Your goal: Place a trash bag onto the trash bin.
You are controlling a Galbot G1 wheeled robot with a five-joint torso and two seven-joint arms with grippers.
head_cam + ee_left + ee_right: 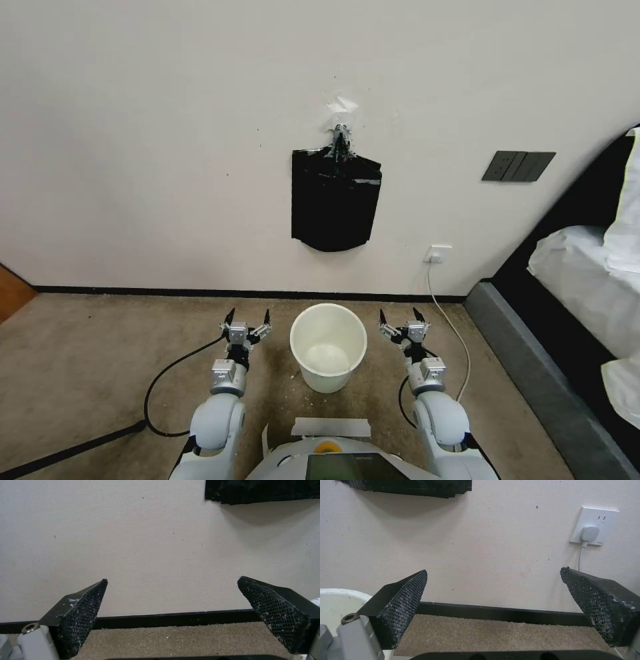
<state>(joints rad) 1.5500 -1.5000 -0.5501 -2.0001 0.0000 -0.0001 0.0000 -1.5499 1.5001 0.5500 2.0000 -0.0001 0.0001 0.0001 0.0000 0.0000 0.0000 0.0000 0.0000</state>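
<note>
Both grippers are wide open and hold nothing. Left gripper (248, 316) hangs just left of the bin (329, 348), right gripper (403, 316) just right of it. Bin sits on the carpet (87, 353) near the wall (133, 133). Black bags (335, 200) hang on the wall above it.

This is looking like a bedroom in a home or hotel: a bed (587, 267) with white bedding is standing right of a cream wall (167, 133), beige carpet (80, 353) is lying below that wall, and a switch panel (518, 166) and socket (438, 254) are sitting on it.
</note>
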